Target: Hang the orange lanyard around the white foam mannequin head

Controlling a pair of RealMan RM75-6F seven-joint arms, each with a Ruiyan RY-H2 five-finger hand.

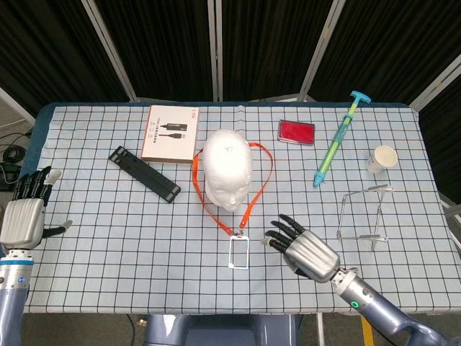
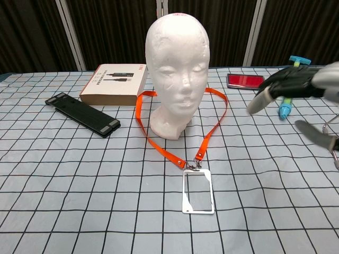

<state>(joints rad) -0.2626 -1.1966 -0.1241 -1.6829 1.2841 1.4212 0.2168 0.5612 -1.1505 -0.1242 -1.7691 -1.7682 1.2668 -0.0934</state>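
Note:
The white foam mannequin head (image 1: pixel 227 167) (image 2: pixel 177 69) stands upright at the table's middle. The orange lanyard (image 1: pixel 253 189) (image 2: pixel 213 128) loops around its base and runs toward the front, ending in a clear badge holder (image 1: pixel 238 251) (image 2: pixel 197 191) lying flat on the cloth. My right hand (image 1: pixel 302 248) (image 2: pixel 297 88) hovers to the right of the badge, lifted off the table, fingers spread and holding nothing. My left hand (image 1: pixel 25 215) stays at the table's left edge, fingers apart and empty; the chest view does not show it.
A brown box (image 1: pixel 170 133) and a black bar (image 1: pixel 144 174) lie left of the head. A red case (image 1: pixel 296 132), a green-blue syringe toy (image 1: pixel 336 140), a paper cup (image 1: pixel 382 159) and a clear stand (image 1: pixel 364 215) sit on the right side.

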